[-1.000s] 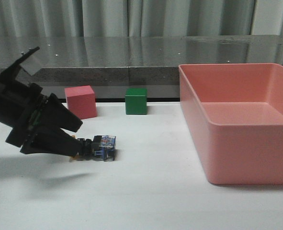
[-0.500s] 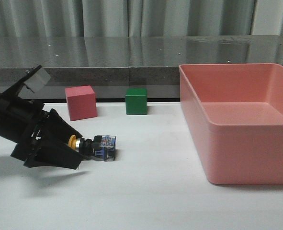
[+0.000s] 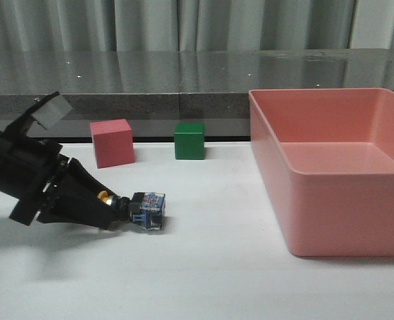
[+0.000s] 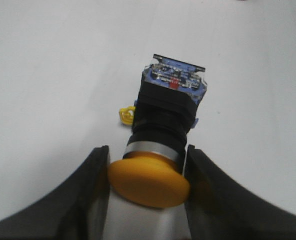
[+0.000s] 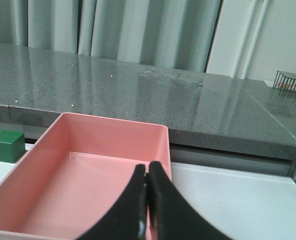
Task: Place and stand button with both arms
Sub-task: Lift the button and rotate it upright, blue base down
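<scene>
Standing on the white desk (image 3: 203,267), the pink bin (image 3: 330,167) lies below the right claw (image 5: 146,200), whose fingers are pressed together. The left claw (image 3: 107,212) is clamped on the button (image 4: 160,150), which lies sideways near the pink cube (image 3: 113,142).

yellow-capped button (image 3: 138,207) on its side on the white table, blue-and-clear base toward the tub

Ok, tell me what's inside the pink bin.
Nothing shows in the pink bin: the right wrist view shows a bare floor around the right gripper, shut above it. The strip of floor behind the fingers and the near corners are covered.
</scene>
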